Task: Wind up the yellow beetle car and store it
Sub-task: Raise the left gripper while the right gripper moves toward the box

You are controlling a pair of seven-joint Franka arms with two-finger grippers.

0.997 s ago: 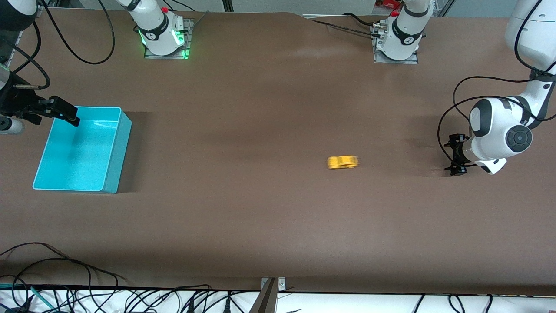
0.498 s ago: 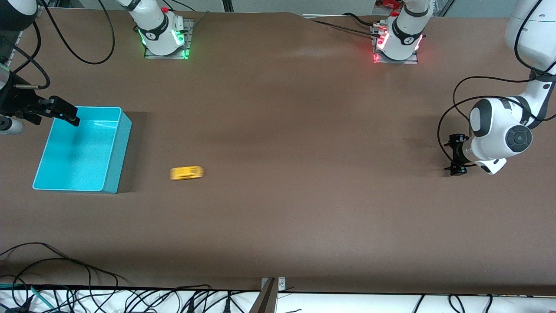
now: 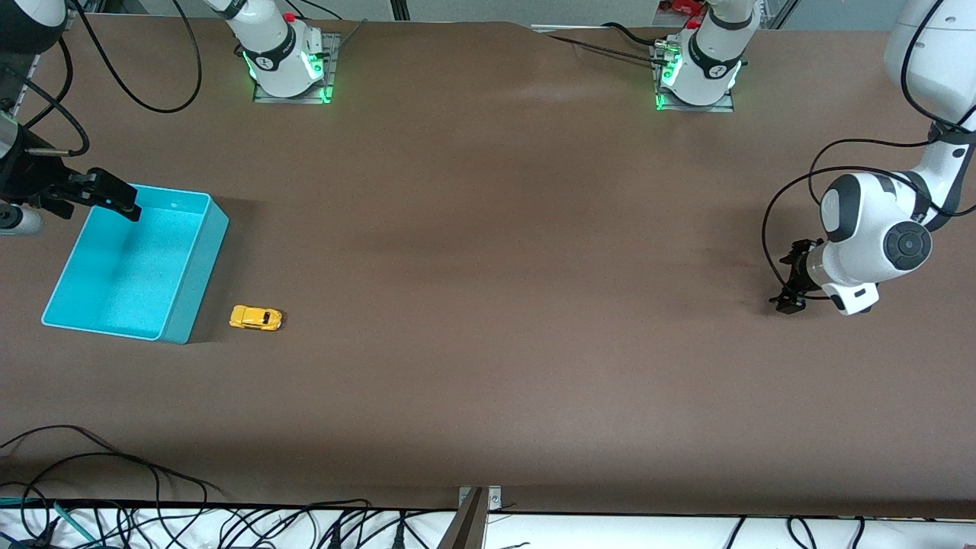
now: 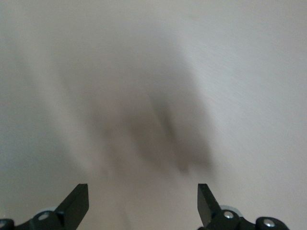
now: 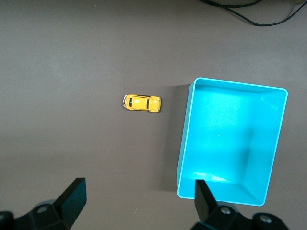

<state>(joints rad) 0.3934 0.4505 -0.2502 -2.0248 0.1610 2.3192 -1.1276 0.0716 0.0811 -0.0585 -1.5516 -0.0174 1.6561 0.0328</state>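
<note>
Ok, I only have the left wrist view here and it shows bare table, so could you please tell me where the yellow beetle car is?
Observer: The yellow beetle car sits on the table beside the turquoise bin, at the right arm's end, not touching it.
Operator: Is anything in the bin?
Observer: No, it is empty.
Operator: And the grippers?
Observer: The right gripper hangs open over the bin's edge. Your left gripper waits open, low over the table at the left arm's end.
</note>
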